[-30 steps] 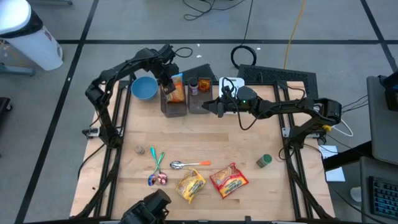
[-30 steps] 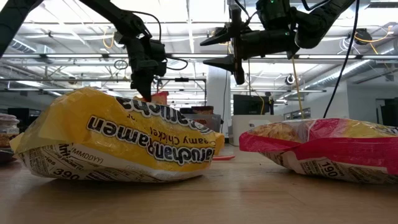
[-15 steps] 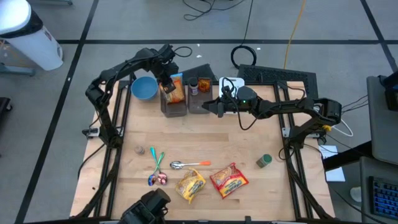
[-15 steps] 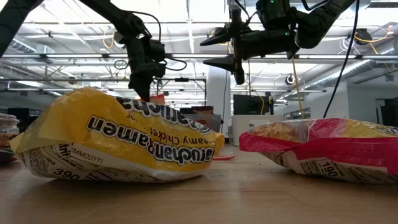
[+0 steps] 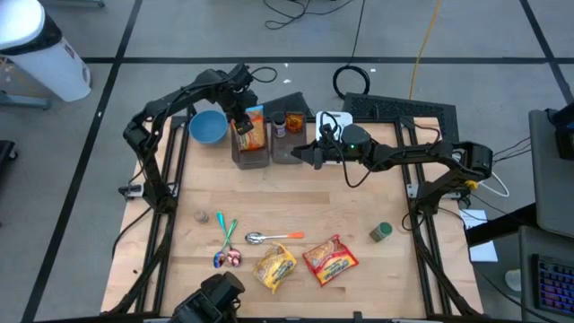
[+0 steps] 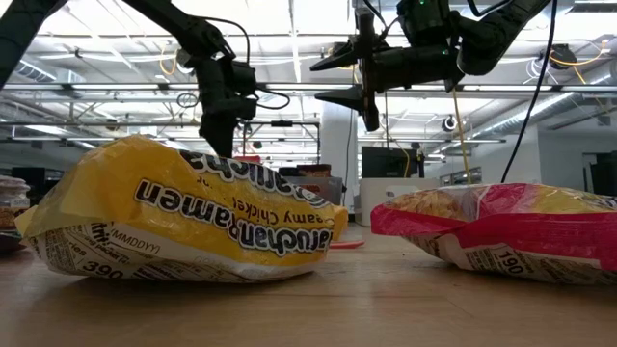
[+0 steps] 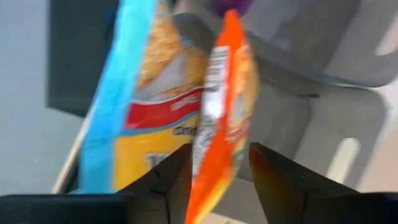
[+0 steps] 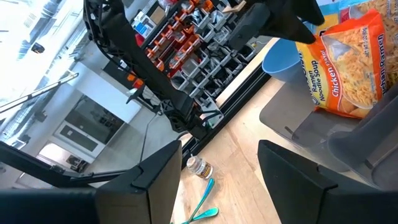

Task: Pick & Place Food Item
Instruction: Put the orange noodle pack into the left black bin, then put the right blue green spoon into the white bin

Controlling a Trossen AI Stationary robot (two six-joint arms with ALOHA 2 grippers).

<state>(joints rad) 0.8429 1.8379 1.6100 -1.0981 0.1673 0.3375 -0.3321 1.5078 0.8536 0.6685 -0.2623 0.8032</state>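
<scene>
Since a second ago only the left gripper (image 5: 240,119) has changed: its jaws have parted around the orange ramen packet (image 5: 255,131), which now stands in the grey bin (image 5: 251,157) at the counter's far edge. Right gripper (image 5: 314,152) hovers by the neighbouring bin with jaws apart and empty, so one packet looks delivered, while the yellow ramen packet (image 5: 275,266) and red ramen packet (image 5: 330,258) lie near the front edge.

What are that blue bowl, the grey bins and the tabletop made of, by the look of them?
Blue bowl: probably plastic, an even, smooth blue. Grey bins: likely moulded plastic, matte, with thin rounded walls. Table: wood, pale and smooth, with plank seams and grain showing; it looks like butcher block.
</scene>
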